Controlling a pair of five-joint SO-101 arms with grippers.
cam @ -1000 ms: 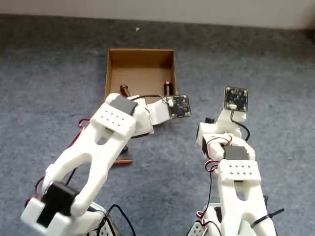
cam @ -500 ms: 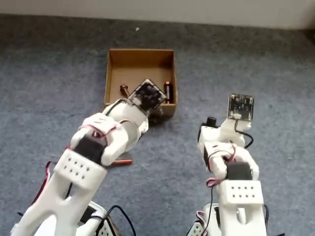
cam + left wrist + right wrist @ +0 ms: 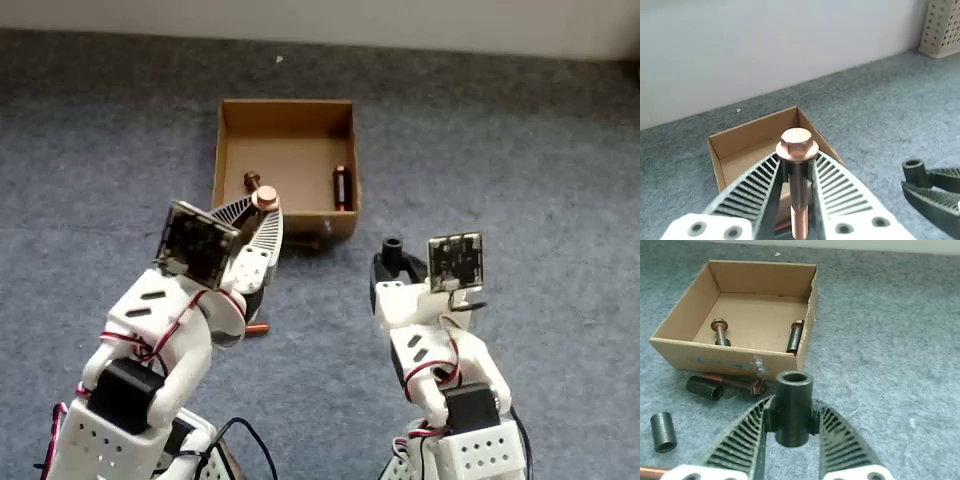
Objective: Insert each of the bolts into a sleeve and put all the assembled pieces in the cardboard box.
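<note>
A: Progress so far?

B: 2 assembled pieces [image 3: 718, 331] [image 3: 794, 336] are seen lying inside the cardboard box [image 3: 290, 150], 1 toward each side wall. The box is set on the grey carpet [image 3: 520, 150], toward its far edge.

A: Claws?

B: A copper bolt [image 3: 797, 170] is held upright in the left claw [image 3: 797, 160], head up, with the fingers closed narrow on its shank. A black sleeve [image 3: 792, 407] is clamped in the right claw [image 3: 791, 412], bore facing up. Both are held up over the carpet on the near side of the box.

A: Mated yet?

B: No. The bolt and sleeve are kept well apart, and nothing has been inserted. This pair is judged to be piece 3, at the line-up stage.

A: What's left?

B: A loose bolt [image 3: 735, 381] is seen on the carpet just beside the box's near wall, with a loose sleeve [image 3: 704, 388] next to it. A second sleeve [image 3: 663, 431] lies nearer the arms, and another copper bolt [image 3: 255, 328] is partly hidden beside the left arm. So 3 insertions and 3 drops into the box are judged to remain, roughly 2 of 5 done.
</note>
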